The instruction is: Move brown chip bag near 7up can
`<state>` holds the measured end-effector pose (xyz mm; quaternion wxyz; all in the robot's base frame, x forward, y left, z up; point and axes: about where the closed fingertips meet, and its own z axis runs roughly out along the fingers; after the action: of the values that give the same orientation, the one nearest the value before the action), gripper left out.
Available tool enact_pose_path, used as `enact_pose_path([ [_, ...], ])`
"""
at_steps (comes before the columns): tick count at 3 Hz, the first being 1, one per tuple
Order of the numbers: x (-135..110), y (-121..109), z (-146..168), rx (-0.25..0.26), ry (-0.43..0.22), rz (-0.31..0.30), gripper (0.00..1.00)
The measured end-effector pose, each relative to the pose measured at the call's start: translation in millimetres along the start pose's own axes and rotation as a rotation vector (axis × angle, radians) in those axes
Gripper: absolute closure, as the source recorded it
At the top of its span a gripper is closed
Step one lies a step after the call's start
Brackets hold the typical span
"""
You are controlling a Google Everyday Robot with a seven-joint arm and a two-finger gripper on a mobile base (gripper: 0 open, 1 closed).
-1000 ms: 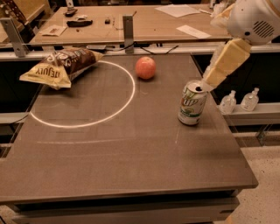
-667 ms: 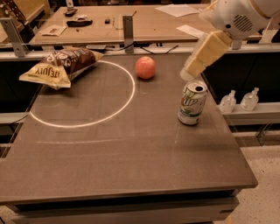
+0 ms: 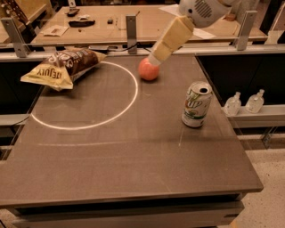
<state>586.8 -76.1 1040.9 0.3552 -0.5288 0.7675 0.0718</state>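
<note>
Plainly the reach toward the bag is the step in hand, for nothing has been picked up yet. My gripper (image 3: 155,58) hangs over the far middle of the table (image 3: 133,178), its tip just above the apple (image 3: 148,70). Whether it is wide or closed I cannot tell from this angle. The brown chip bag (image 3: 62,67) lies on its side at the far left corner, across the edge of the white circle (image 3: 129,107), its cream-yellow end toward the left edge. It is well apart from the 7up can (image 3: 197,104), which stands upright near the right edge. My arm (image 3: 205,11) enters from the upper right, the white wrist housing high and the cream-coloured gripper slanting down and to the left. Next, I judge, I need to travel left past the apple without knocking it. Then I must descend over the bag's thick middle and grip the crinkly foil firmly enough for the carry across to the can.
</note>
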Motion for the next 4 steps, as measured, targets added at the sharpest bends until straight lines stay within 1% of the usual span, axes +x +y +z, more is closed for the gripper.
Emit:
enact_pose_path([
  [1, -36.1, 10.3, 28.2, -0.064, 0.031, 0.018, 0.00],
  [2, -36.1, 10.3, 28.2, -0.064, 0.031, 0.018, 0.00],
  [3, -42.5, 9.6, 36.8, -0.007, 0.032, 0.047, 0.00],
  [4, -48.0, 12.5, 51.6, 0.098, 0.017, 0.055, 0.00],
])
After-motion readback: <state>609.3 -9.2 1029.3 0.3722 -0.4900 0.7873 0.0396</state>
